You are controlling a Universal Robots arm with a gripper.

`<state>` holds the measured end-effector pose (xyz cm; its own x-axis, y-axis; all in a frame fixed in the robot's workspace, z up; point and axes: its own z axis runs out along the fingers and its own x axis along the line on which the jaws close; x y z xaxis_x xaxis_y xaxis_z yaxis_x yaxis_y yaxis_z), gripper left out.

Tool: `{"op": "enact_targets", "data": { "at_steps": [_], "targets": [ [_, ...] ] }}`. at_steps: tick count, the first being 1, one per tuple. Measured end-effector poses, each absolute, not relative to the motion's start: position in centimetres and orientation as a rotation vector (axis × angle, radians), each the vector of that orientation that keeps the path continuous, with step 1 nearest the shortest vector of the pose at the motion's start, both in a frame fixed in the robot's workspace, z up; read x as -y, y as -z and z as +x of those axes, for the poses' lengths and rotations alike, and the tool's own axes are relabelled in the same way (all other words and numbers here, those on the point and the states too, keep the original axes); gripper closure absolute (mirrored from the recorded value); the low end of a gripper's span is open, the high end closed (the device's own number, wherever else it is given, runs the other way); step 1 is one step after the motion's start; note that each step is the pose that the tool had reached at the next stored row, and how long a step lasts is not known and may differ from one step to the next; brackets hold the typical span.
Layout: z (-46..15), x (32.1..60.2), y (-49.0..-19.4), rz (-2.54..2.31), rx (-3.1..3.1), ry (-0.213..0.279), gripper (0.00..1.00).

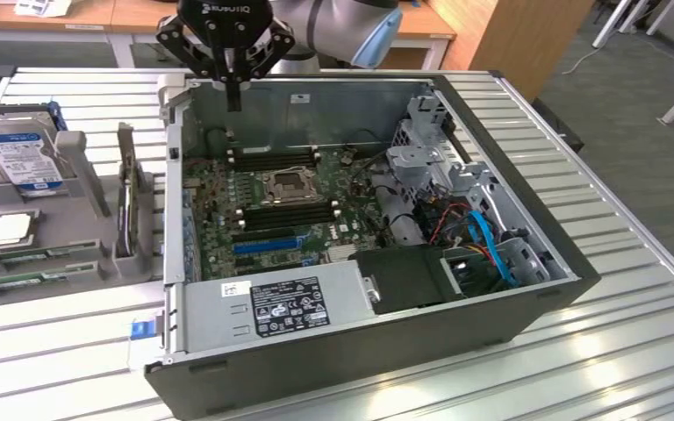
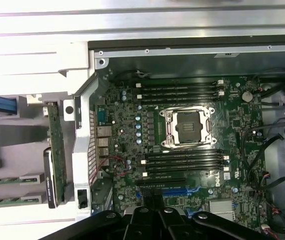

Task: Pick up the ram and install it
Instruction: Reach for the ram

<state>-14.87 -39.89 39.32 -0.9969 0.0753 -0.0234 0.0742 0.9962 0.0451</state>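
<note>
Two ram sticks (image 1: 18,281) (image 2: 5,201), thin green strips dotted with small dark chips, lie flat in the grey plastic holder (image 1: 94,263) on the exterior view's left, well apart from the hand (image 1: 234,98). The hand hangs over the far wall of the open computer case (image 1: 431,342), its black fingers pressed together into one narrow blade with nothing between them. Inside the case lies the green motherboard (image 1: 313,230) (image 2: 232,115). It carries a square, metal-framed processor socket (image 1: 288,186) (image 2: 188,127), with long black memory slots (image 1: 273,158) (image 2: 177,90) in rows on either side and a blue slot (image 1: 273,243) nearer us. A blue-labelled hard drive (image 1: 15,153) stands upright in the holder. A silvery power supply (image 1: 278,307) fills the near corner of the case. Everything sits on a ribbed, shiny metal tabletop (image 1: 630,333).
</note>
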Motion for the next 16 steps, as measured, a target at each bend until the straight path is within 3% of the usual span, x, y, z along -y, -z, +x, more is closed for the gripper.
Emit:
{"op": "enact_targets", "data": {
  "at_steps": [16],
  "targets": [
    [-16.3,39.9,-39.3,0.117,-3.114,-0.069,0.9]
  ]
}}
